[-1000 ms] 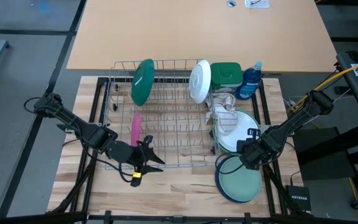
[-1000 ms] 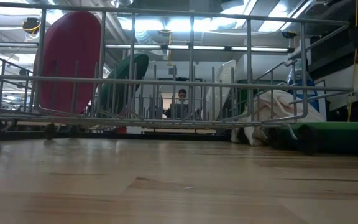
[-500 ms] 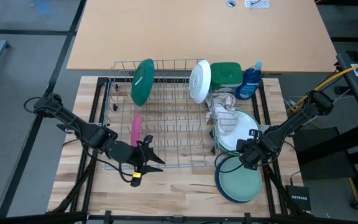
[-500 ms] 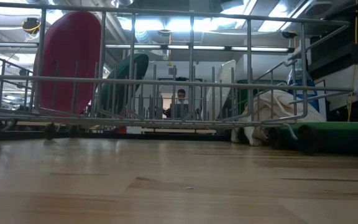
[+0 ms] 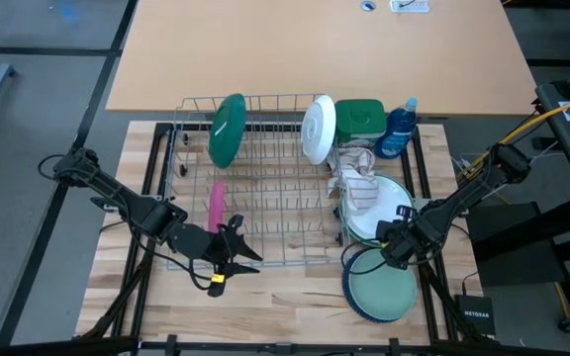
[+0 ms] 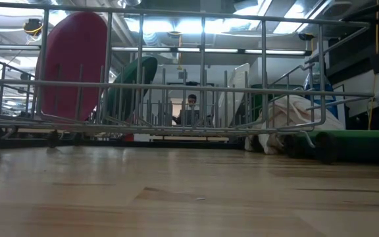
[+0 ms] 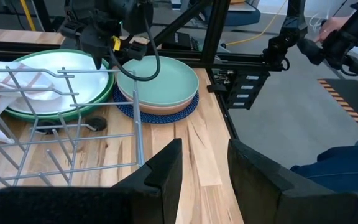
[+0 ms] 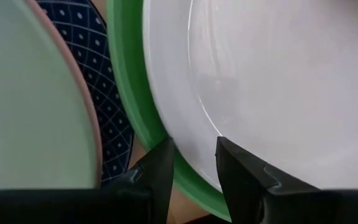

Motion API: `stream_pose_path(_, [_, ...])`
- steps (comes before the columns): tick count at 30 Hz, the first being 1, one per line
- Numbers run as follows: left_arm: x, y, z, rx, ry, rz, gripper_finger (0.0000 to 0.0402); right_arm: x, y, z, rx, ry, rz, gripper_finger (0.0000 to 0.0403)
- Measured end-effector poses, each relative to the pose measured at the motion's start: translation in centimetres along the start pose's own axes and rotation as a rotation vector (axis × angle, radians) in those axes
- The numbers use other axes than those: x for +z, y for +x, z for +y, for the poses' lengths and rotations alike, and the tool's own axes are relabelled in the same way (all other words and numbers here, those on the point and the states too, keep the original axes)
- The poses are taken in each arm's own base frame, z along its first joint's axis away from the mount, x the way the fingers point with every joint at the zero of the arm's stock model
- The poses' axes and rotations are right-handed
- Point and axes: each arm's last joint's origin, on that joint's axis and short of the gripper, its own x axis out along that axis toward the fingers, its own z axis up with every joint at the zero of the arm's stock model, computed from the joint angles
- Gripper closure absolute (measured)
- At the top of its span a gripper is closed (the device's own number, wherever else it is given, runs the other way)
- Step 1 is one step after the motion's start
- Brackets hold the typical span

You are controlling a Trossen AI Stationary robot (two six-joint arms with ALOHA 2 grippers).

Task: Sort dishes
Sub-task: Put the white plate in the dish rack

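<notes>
In the wire rack [image 5: 265,198] three plates stand on edge: a dark green one [image 5: 228,129], a white one [image 5: 318,129] and a pink one [image 5: 216,206]. Right of the rack a white plate [image 5: 389,198] lies on a light green plate [image 8: 129,93]. Nearer, a pale teal plate [image 5: 382,292] tops a pink and a navy one [image 8: 114,118]. My right gripper [image 8: 194,155] is open and points down just over the white plate's near rim [image 8: 185,143]. My left gripper [image 5: 250,252] hangs open at the rack's near edge, holding nothing.
A beige-and-white cloth [image 5: 357,183] lies partly over the white plate's far side. A green lidded tub [image 5: 359,116] and a blue bottle [image 5: 396,129] stand at the back right. Bare wood lies near the front edge [image 6: 176,197]. A person [image 6: 191,108] sits far behind the table.
My right gripper has sunk a little toward the white plate's near rim and rolled slightly; its fingers keep the same gap. No plate has moved.
</notes>
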Motion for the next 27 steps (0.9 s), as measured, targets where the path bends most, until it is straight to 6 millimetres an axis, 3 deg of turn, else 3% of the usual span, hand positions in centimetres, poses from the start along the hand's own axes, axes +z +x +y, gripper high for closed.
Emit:
stream_pose_path(8, [0.0,0.0,0.0,0.000,0.000,0.000,0.0284,-0.2,1.3,0.0,-0.059,0.035,0.048,0.0279])
stream_pose_path(27, [0.0,0.0,0.0,0.000,0.003,0.000,0.0284,0.8,3.3,1.0,-0.221,0.008,-0.052,0.0279])
